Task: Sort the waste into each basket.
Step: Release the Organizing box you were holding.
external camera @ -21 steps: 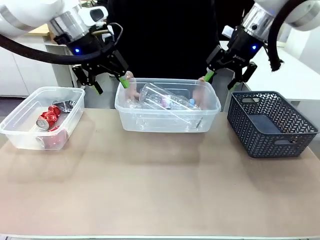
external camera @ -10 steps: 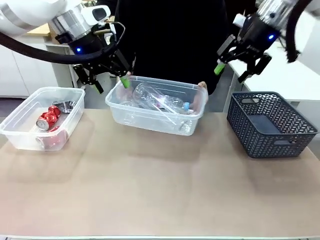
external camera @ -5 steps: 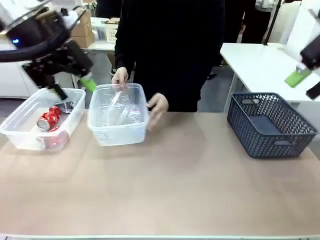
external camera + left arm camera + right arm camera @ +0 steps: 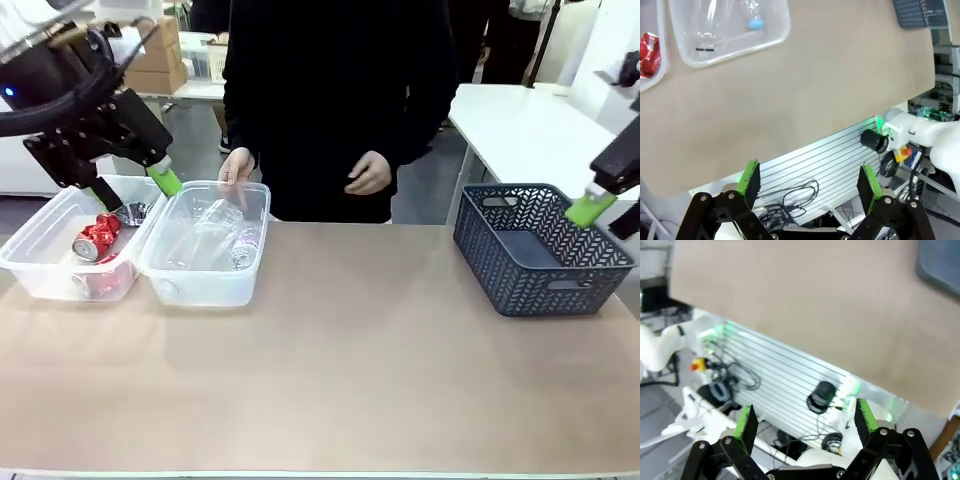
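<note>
Nearest the camera, the brown desk (image 4: pixel 360 370) lies bare across its front and middle. Farther back, at the desk's left end, the two clear baskets stand side by side, rims touching or nearly so: the left basket (image 4: pixel 40 265) holds crushed red and silver cans (image 4: pixel 98 236), and the basket just beside it (image 4: pixel 205 285) holds clear plastic bottles (image 4: pixel 215 240), one with a blue cap. Both baskets lie with their long axes running from the near side toward the far side. The left tool (image 4: pixel 125 190) hangs above the far rims of this pair, its green-padded jaws spread wide and holding nothing; it is by far the nearer arm to the waste. The right tool (image 4: pixel 600 205) stands well apart at the opposite edge, over the dark lattice basket (image 4: pixel 545 270), its jaws likewise apart and empty. At the far side, a person's hand (image 4: pixel 236 170) rests on the far rim of the bottle basket, the other hand (image 4: pixel 368 176) held free. Judged from this layout, the sorting appears complete or nearly so.
</note>
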Motion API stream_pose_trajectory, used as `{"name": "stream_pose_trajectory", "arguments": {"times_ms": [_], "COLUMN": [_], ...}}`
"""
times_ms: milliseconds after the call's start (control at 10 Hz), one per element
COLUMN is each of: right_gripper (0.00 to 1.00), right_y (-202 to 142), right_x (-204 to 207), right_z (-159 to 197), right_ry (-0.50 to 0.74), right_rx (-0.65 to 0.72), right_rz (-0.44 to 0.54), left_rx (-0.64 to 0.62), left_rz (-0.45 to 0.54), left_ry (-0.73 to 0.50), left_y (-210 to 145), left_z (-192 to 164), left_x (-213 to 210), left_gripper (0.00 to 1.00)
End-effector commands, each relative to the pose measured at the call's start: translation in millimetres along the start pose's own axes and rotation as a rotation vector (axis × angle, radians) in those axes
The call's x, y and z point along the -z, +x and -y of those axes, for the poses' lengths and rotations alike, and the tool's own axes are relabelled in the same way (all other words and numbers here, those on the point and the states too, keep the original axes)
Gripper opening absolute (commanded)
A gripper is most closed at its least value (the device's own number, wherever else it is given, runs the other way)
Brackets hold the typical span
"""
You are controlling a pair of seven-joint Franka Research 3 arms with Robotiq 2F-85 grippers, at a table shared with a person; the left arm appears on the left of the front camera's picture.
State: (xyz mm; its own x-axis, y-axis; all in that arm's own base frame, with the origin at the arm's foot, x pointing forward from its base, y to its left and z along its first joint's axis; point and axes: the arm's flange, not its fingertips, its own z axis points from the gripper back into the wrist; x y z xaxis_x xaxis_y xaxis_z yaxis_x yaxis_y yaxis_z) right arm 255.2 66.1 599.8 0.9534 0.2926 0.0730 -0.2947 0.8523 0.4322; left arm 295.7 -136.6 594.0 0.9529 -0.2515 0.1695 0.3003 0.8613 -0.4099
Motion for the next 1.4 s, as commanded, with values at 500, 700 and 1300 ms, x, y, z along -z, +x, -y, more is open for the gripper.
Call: {"name": "stream_pose_trajectory", "arguments": {"times_ms": [500,700,1300], "right_gripper": [1.00,1.00,1.00], "right_y": [-30.9,-20.9,-20.9], "right_x": [-4.6,-11.7,-11.7], "right_z": [109.7,103.5,103.5], "right_ry": [1.190,0.907,0.907], "right_rx": [0.266,0.166,0.166], "right_rz": [0.408,0.168,0.168], "left_rx": [-0.389,-0.587,-0.223], "left_rz": [-0.030,-0.041,-0.079], "left_ry": [-1.219,-1.142,-1.047], "left_y": [-14.8,1.6,-18.0], "left_z": [-94.9,-111.7,-110.0], "left_x": [-5.7,3.2,-13.8], "left_gripper": [1.00,1.00,1.00]}}
